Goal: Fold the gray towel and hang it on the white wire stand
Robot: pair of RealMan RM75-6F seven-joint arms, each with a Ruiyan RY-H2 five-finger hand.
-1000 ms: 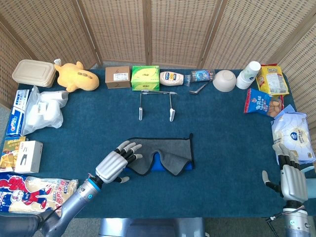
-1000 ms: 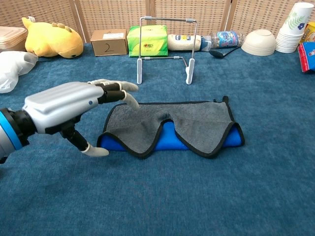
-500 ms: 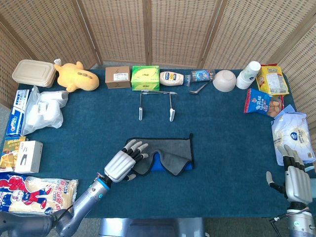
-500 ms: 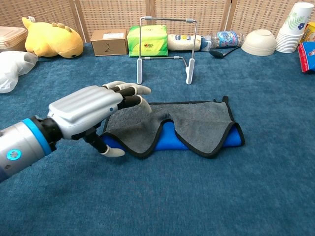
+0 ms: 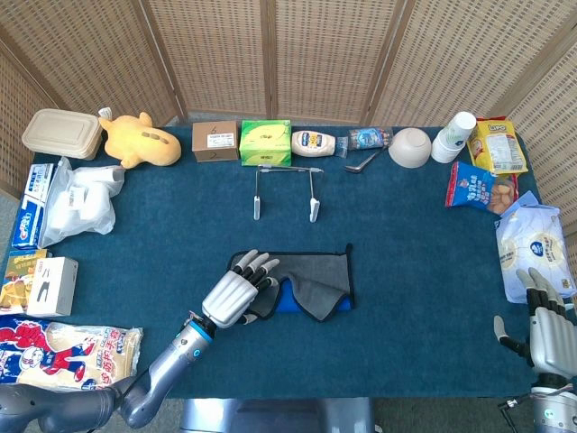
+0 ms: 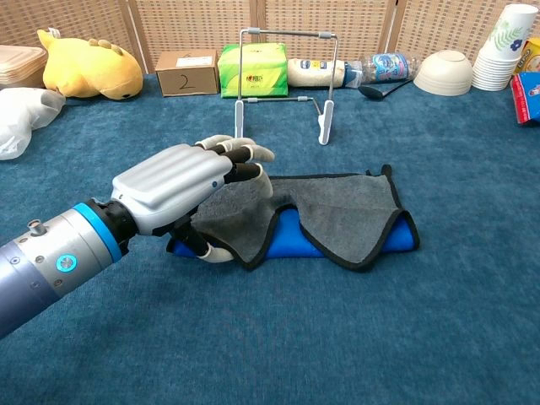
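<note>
The gray towel lies near the middle of the table, already doubled over with its blue underside showing along the near edge. The white wire stand stands upright well apart from it at 12 o'clock, in front of the green box.

The left hand is over the towel's 9 o'clock end, palm down. Its fingers are spread above the cloth and the thumb sits low against the near hem. Whether it has actually pinched the fabric I cannot tell; it looks like a grasp being set, not yet closed. The right hand waits at the 4 o'clock corner of the table, beside the white bag, fingers apart and holding nothing.

To do this step well, the thumb should slide under both layers at that end while the fingers press from above, so the fold lifts as 1 piece and the blue side does not peel away. The towel is limp, so a shallow pinch risks dragging only the top layer. Once it is lifted, the stand's top bar at 12 o'clock needs a high, level approach.
</note>
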